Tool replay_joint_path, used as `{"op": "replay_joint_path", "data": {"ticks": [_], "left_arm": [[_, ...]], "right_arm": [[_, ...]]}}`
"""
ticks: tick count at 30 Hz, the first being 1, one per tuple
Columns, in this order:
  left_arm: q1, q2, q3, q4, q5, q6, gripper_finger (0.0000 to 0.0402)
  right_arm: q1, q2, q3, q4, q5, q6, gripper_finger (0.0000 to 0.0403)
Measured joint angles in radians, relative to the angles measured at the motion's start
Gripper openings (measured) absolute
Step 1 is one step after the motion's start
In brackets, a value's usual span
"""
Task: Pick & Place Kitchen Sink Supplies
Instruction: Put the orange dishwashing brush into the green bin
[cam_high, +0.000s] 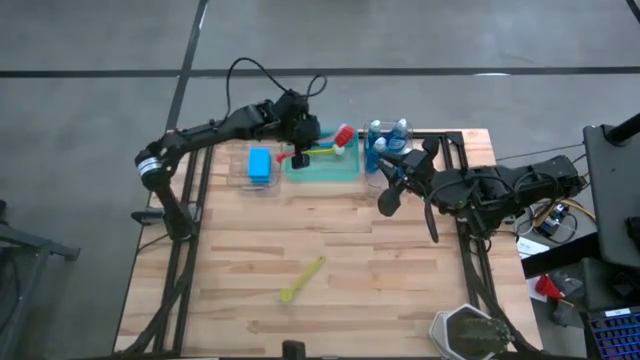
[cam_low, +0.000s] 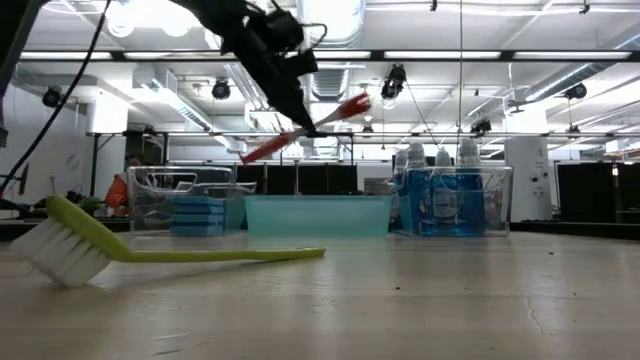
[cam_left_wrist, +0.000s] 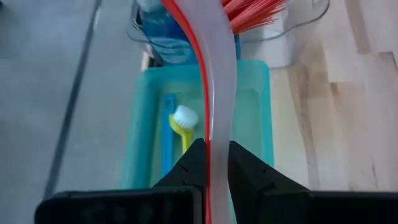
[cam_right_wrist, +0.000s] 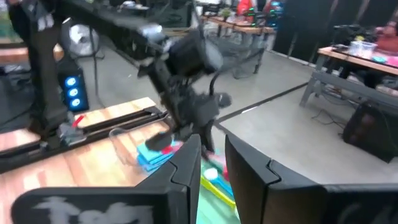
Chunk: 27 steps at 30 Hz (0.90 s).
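Note:
My left gripper (cam_high: 300, 150) hangs over the green bin (cam_high: 322, 172) at the table's far edge and is shut on a red dish brush (cam_low: 310, 125). Its red bristles (cam_left_wrist: 255, 11) point toward the bottle bin. A yellow brush (cam_left_wrist: 183, 121) and a blue brush (cam_left_wrist: 166, 140) lie inside the green bin. Blue sponges (cam_high: 260, 165) sit in a clear bin to its left. Bottles of blue liquid (cam_high: 385, 140) stand in a clear bin to its right. Another yellow-green brush (cam_high: 300, 280) lies flat on the table toward the near edge. My right gripper (cam_high: 392, 185) waits near the bottle bin, open by a narrow gap (cam_right_wrist: 211, 162). My left gripper pinches the red brush's handle (cam_left_wrist: 216, 140) between its two fingers, partway along its length. The fingers come from above and lie across the handle. The brush is lifted clear above the green bin and tilted, with its bristle head (cam_low: 350, 105) higher and its handle end (cam_low: 255, 150) lower.
The three bins stand in a row along the far edge. A wide stretch of bare wood (cam_high: 400, 270) lies between them and the near edge, holding only the loose brush. A dark object in a tray (cam_high: 470, 335) sits at the near right corner.

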<state>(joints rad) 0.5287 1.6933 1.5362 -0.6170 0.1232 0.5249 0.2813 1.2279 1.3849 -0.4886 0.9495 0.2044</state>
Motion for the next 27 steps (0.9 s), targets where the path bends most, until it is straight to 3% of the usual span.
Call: {"op": "replay_joint_path", "data": {"ticks": [9, 27], "left_arm": [[0.006, 0.099, -0.003, 0.054, 0.101, 0.052, 0.0032], [0.007, 0.277, -0.003, 0.096, 0.033, 0.141, 0.0044]], "right_arm": [[0.000, -0.001, 0.000, 0.008, 0.053, 0.106, 0.0074], [0.000, 0.002, 0.000, 0.054, 0.055, 0.147, 0.0061]]}}
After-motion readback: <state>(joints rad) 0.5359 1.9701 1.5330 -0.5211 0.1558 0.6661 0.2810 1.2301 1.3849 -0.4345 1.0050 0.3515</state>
